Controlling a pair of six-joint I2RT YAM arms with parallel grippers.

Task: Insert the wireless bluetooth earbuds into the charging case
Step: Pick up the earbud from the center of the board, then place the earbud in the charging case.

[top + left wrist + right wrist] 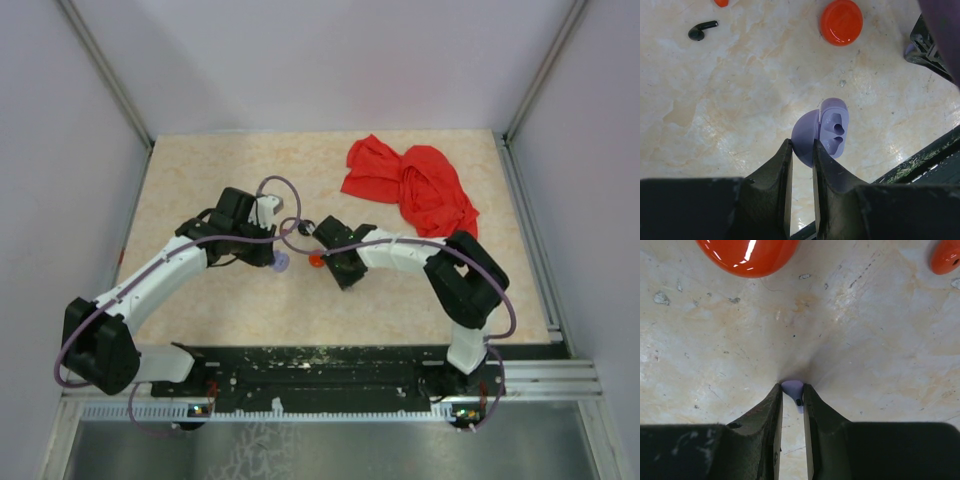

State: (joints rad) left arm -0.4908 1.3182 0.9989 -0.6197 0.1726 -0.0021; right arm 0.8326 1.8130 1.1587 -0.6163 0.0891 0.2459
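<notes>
With the left tool clamped on the open case and the right tool pinching a pale earbud, we should square it over a socket just beyond the left tool.

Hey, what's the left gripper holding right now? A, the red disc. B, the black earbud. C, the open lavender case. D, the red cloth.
C: the left wrist view shows the left gripper closed on the open lavender charging case, its two wells empty, while the black earbud and the red disc lie apart on the table.
</notes>
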